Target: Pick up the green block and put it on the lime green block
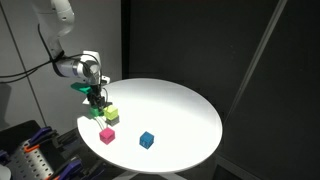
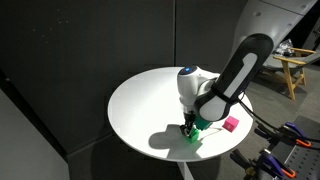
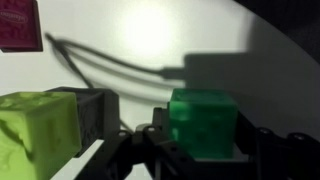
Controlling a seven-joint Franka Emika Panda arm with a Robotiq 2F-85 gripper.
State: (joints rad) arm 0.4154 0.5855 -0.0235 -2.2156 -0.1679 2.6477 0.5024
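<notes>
Finds the green block (image 3: 203, 122) low on the round white table (image 1: 180, 105), near the rim on the arm's side, apparently resting on the surface rather than lifted. Puts the gripper (image 1: 94, 97) right over it, partly open and closing: in the wrist view, leaves no clear gap between the dark finger (image 3: 95, 113) and the nearest face of the green block. Places the lime green block (image 3: 38, 132) just beside, on the far side of that same finger, close to the green block but apart from it. Has the pink block (image 1: 107, 135) near and the blue block (image 1: 147, 140) farther out across the table, both out of the way. Reads as a small rigid cube, probably light, with smooth flat faces and crisp edges; unlikely to deform or break, though likely to slip or twist if pinched on a corner. Best taken across two opposite side faces, centred between the pads, low enough for full contact and square to the faces. Calls for care with the finger nearest the lime green block, to avoid nudging it off its spot.
</notes>
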